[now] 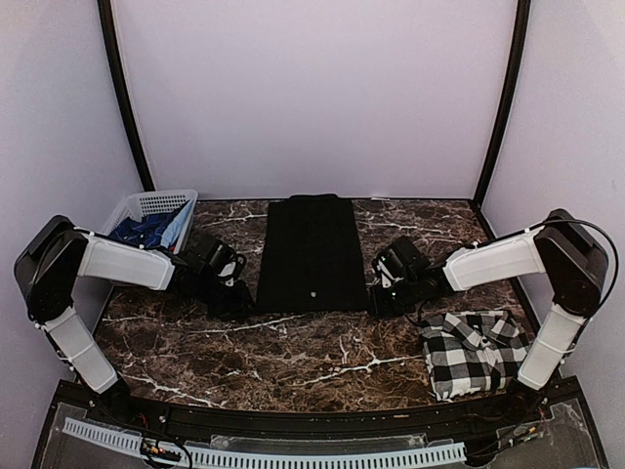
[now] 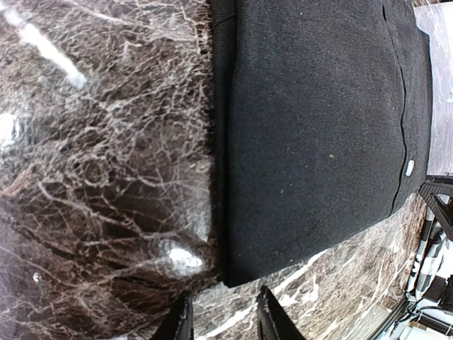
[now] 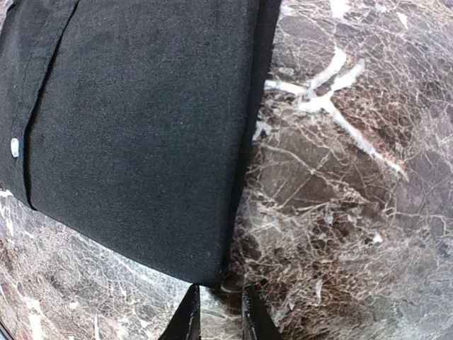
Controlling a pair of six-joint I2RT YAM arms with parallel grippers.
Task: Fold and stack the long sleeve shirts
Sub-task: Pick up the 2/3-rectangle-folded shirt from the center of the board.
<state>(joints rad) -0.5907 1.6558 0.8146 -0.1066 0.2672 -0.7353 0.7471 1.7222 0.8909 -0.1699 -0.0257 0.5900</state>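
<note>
The plain black shirt (image 1: 312, 252) lies flat on the marble table, folded into a long rectangle with a small white button (image 2: 410, 168) near its near edge. My left gripper (image 1: 237, 284) is open and empty, low at the shirt's near left corner (image 2: 233, 273), fingertips just short of the cloth. My right gripper (image 1: 375, 289) is open and empty at the near right corner (image 3: 212, 273), which sits just ahead of its fingertips. The black-and-white checked shirt (image 1: 474, 352) lies folded at the near right of the table.
A white lattice basket (image 1: 148, 216) holding blue cloth stands at the back left. The marble table (image 1: 293, 352) is bordered by a dark front edge. The right arm passes just above the checked shirt.
</note>
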